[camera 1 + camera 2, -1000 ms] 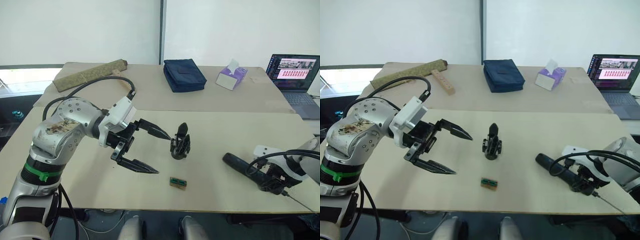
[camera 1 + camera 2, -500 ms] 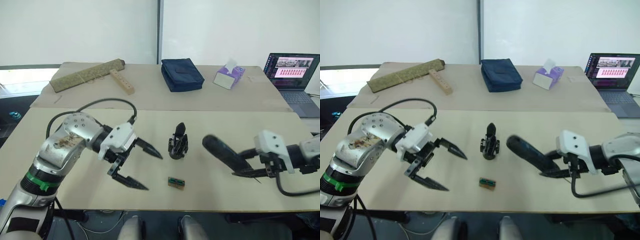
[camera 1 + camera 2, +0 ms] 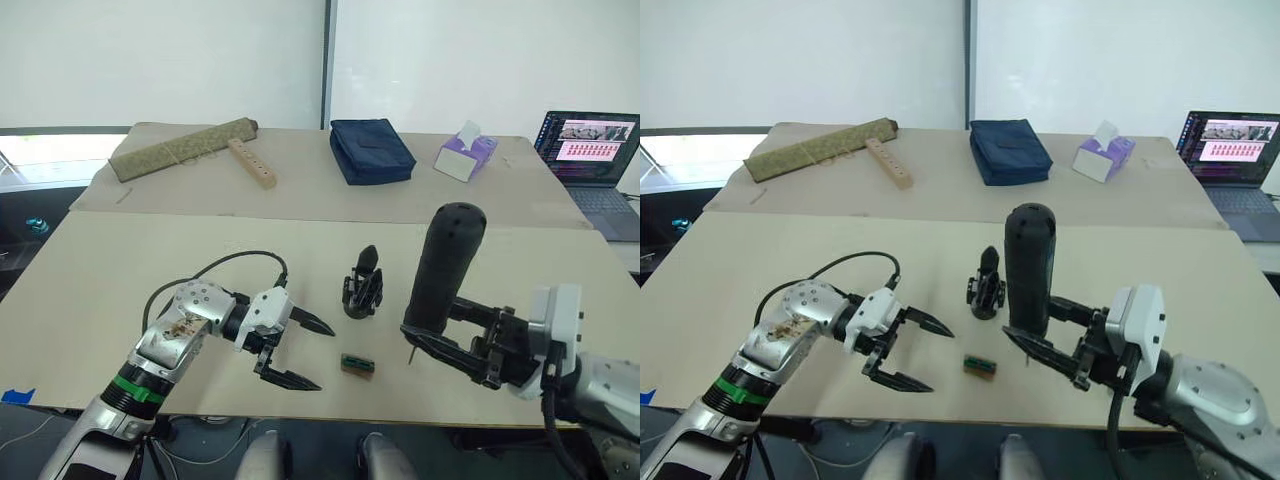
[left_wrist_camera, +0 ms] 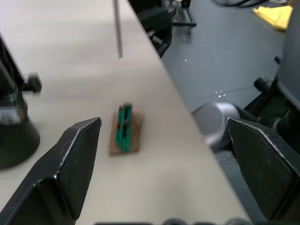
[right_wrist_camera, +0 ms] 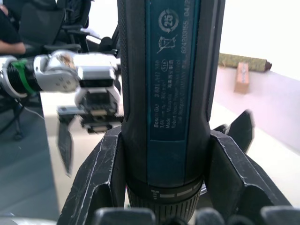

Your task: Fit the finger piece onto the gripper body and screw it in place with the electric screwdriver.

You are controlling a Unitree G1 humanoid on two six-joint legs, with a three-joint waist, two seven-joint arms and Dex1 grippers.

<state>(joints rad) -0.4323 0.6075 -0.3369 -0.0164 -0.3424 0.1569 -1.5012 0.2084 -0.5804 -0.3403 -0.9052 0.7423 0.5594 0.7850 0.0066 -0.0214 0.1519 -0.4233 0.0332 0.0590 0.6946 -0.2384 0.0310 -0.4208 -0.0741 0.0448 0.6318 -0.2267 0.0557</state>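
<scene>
Right tool (image 3: 1052,340) grips upright electric screwdriver (image 3: 1029,268).

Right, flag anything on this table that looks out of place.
Nothing stands out. The gripper body stands upright mid-table, the small green-and-brown block lies flat near the front edge, and the electric screwdriver is held upright in the right gripper.
</scene>
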